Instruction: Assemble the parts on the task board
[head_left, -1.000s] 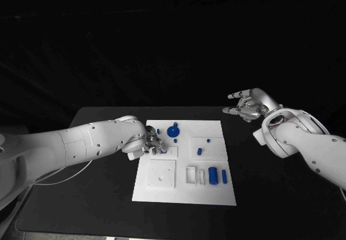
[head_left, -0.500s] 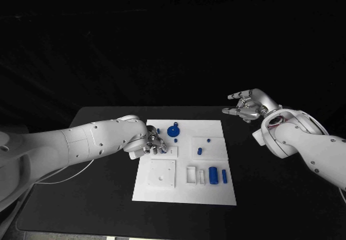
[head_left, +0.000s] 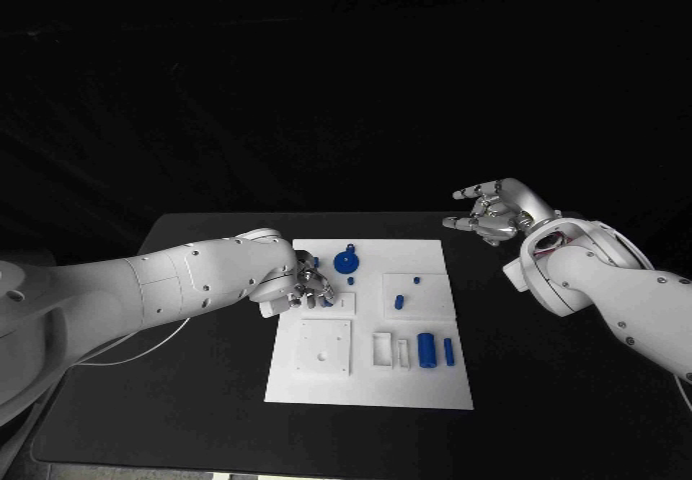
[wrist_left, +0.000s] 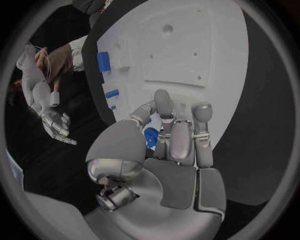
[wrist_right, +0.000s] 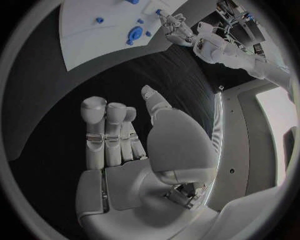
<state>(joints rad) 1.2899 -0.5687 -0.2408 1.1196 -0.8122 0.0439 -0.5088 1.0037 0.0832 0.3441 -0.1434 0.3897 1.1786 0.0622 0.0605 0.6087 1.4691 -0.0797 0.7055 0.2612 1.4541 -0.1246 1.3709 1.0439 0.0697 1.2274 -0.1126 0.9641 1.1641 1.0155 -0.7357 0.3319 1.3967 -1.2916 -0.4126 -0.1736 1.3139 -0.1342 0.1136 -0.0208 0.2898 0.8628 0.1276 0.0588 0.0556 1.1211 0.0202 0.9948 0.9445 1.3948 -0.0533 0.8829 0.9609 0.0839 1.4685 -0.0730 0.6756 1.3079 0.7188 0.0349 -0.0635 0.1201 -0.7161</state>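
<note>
The white task board (head_left: 433, 385) lies in the middle of the black table. My left hand (head_left: 300, 288) hovers over the board's left side and pinches a small blue part (wrist_left: 150, 136) between thumb and fingers. On the board are a round blue part (head_left: 346, 263), small blue pegs (head_left: 397, 299), a thick blue cylinder (head_left: 426, 348) and a slimmer one (head_left: 449, 351). A white square plate (head_left: 325, 347) sits at the near left. My right hand (head_left: 495, 212) is raised beyond the board's far right corner, fingers apart and holding nothing.
White slotted holders (head_left: 387, 350) stand beside the blue cylinders. Bare black table (head_left: 188, 400) surrounds the board on both sides. In the right wrist view the board (wrist_right: 94, 30) and my left hand (wrist_right: 175, 27) lie far off.
</note>
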